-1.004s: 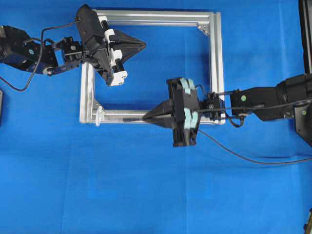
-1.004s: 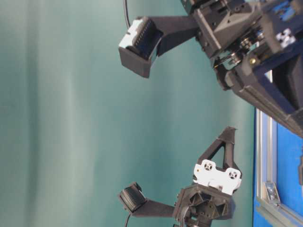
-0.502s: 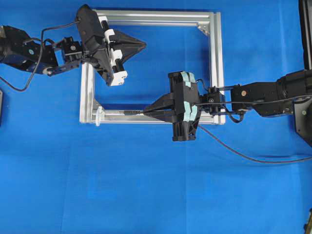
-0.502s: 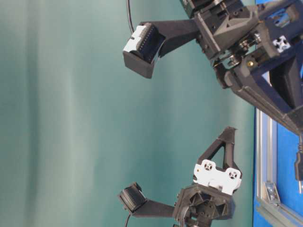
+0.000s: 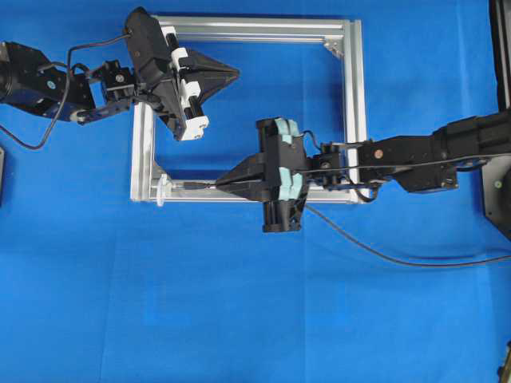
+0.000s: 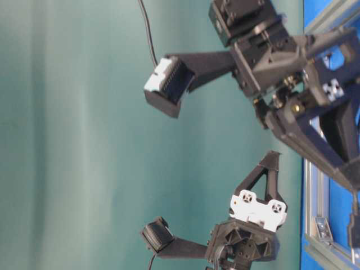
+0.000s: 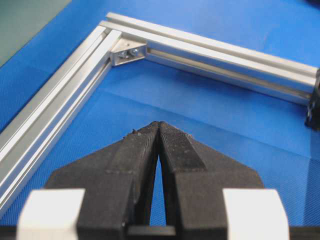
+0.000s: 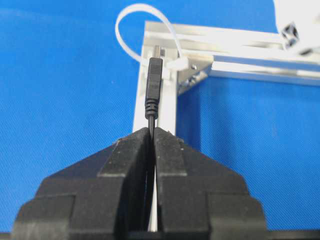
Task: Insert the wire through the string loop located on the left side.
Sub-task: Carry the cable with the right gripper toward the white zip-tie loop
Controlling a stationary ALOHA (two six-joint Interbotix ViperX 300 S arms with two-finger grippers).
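The thin black wire [image 5: 383, 255] runs from the right into my right gripper [image 5: 217, 184], which is shut on it just behind the plug [image 5: 196, 185]. The plug sticks out leftward along the near rail of the silver frame [image 5: 351, 96]. In the right wrist view the plug [image 8: 153, 85] points at the white string loop [image 8: 117, 29] on the frame's corner, its tip a little short of it. From overhead the string loop [image 5: 162, 190] sits at the near left corner. My left gripper [image 5: 237, 74] hovers shut and holding nothing over the frame's far left part.
The frame lies flat on blue cloth. Corner brackets [image 7: 128, 51] sit inside its corners. The wire's slack trails over the cloth to the right edge. A black box [image 5: 497, 187] stands at the right edge.
My right gripper has moved left along the near rail with the wire, bringing the plug closer to the string loop. The left arm has stayed still.
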